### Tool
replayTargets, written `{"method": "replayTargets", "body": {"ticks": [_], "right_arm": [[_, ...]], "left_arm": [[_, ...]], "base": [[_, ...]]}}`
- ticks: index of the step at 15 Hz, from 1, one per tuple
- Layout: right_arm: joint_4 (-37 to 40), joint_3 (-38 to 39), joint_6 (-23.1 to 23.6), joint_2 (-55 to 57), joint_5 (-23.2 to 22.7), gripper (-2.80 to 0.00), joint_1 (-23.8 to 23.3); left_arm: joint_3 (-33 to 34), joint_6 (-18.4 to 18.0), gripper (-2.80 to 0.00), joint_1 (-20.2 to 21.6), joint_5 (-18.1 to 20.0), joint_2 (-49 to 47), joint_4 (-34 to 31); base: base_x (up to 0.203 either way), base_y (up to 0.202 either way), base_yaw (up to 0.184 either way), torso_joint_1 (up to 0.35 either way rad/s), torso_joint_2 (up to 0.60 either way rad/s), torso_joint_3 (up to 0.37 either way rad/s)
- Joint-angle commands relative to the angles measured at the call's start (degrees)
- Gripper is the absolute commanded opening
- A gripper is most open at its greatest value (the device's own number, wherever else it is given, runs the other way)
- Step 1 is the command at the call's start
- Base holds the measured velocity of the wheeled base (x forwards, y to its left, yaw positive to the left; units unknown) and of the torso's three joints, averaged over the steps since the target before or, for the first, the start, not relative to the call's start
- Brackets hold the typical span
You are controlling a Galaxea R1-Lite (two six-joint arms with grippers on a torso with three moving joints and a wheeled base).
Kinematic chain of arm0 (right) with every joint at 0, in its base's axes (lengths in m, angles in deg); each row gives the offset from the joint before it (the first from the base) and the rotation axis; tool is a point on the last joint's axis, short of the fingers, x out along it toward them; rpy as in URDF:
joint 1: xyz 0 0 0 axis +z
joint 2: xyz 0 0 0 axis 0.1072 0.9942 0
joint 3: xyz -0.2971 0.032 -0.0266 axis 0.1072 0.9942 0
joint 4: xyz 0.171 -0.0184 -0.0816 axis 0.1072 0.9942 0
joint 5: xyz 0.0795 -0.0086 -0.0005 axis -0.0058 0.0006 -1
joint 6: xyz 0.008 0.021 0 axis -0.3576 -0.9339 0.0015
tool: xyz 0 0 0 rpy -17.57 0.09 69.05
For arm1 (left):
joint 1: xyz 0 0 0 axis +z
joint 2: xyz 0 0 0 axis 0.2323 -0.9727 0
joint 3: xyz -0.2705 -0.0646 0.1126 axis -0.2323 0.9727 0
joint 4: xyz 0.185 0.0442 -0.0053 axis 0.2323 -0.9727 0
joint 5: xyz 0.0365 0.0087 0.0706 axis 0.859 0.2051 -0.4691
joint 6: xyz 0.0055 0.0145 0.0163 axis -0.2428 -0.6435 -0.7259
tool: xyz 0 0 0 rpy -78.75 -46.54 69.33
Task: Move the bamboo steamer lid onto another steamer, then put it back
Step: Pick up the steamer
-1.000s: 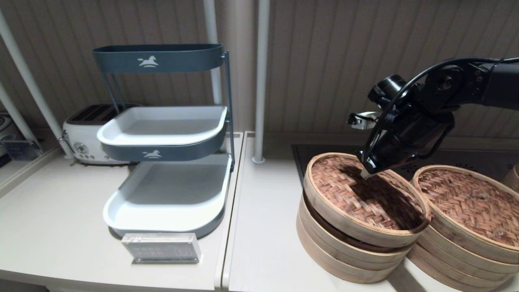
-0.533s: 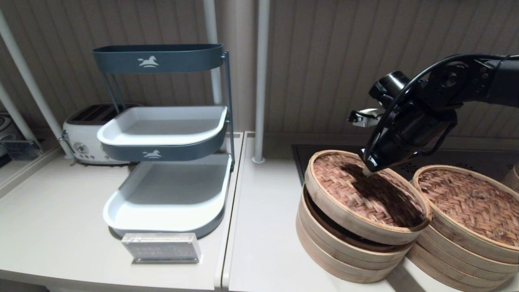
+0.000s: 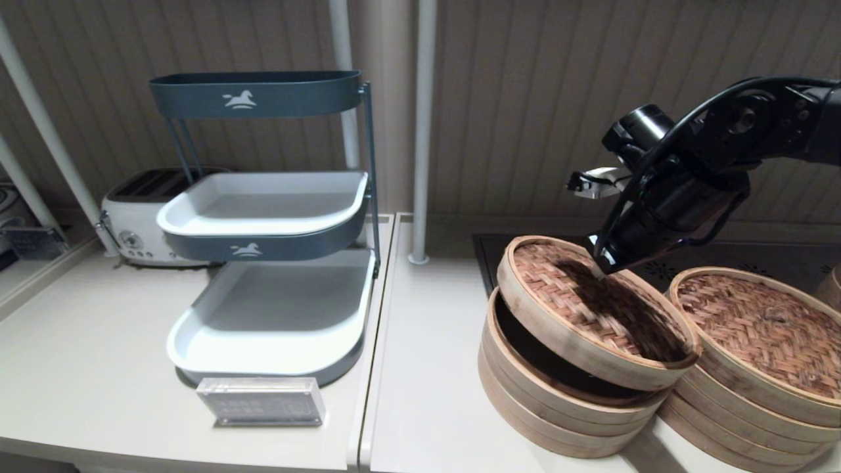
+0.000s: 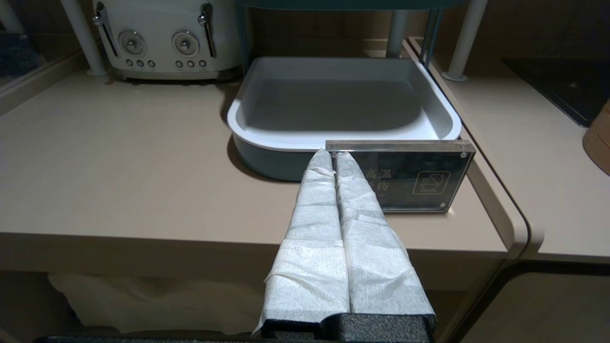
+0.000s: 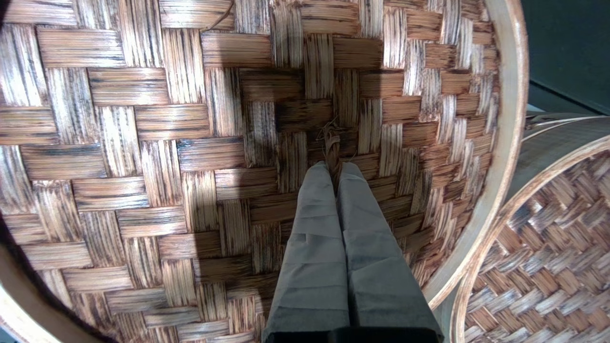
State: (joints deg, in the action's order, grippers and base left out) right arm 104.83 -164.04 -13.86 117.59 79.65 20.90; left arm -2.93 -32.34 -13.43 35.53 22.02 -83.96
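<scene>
The bamboo steamer lid [image 3: 578, 309] [image 5: 143, 143], reddish-brown weave with a pale rim, hangs tilted above its open stack of pale rings [image 3: 545, 407], its left side raised. My right gripper [image 3: 598, 270] [image 5: 334, 166] is shut on the small twisted loop [image 5: 331, 143] at the lid's centre. To the right stands the other steamer [image 3: 755, 368] with its darker woven lid [image 3: 762, 328] [image 5: 548, 267]; the tilted lid's right edge rests against it. My left gripper [image 4: 332, 155] is shut and empty, held low before the counter's front edge, far from the steamers.
A three-tier grey rack [image 3: 263, 217] with white trays stands left of centre, a clear acrylic sign [image 3: 261, 401] [image 4: 410, 176] before it and a white toaster [image 3: 141, 220] behind. Two white poles [image 3: 420, 131] rise at the back. A black hob [image 3: 755, 263] lies behind the steamers.
My right gripper has risen and shifted slightly right with the lid's loop, tipping the lid's left side higher and widening the dark gap over the open stack.
</scene>
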Motion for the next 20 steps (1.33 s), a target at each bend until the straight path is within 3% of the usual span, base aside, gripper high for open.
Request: {"method": "replayTargets", "body": {"ticks": [1, 9, 20], "right_arm": [[0.27, -0.01, 0.10, -0.70, 0.34, -2.80, 0.37], [0.18, -0.01, 0.19, -0.96, 3.64, -2.80, 2.57], [0.71, -0.10, 1.93, -4.97, 4.34, -2.80, 0.58]], "left_arm": [[1.58, 0.00, -2.80, 0.00, 0.00, 0.11, 0.04], [1.58, -0.02, -2.80, 0.00, 0.05, 0.20, 0.04], [1.58, -0.03, -2.80, 0.00, -0.03, 0.14, 0.04]], "base": [[0.000, 0.000, 0.000, 0.000, 0.00, 0.000], [0.000, 0.000, 0.000, 0.000, 0.00, 0.000], [0.000, 0.000, 0.000, 0.000, 0.00, 0.000]]}}
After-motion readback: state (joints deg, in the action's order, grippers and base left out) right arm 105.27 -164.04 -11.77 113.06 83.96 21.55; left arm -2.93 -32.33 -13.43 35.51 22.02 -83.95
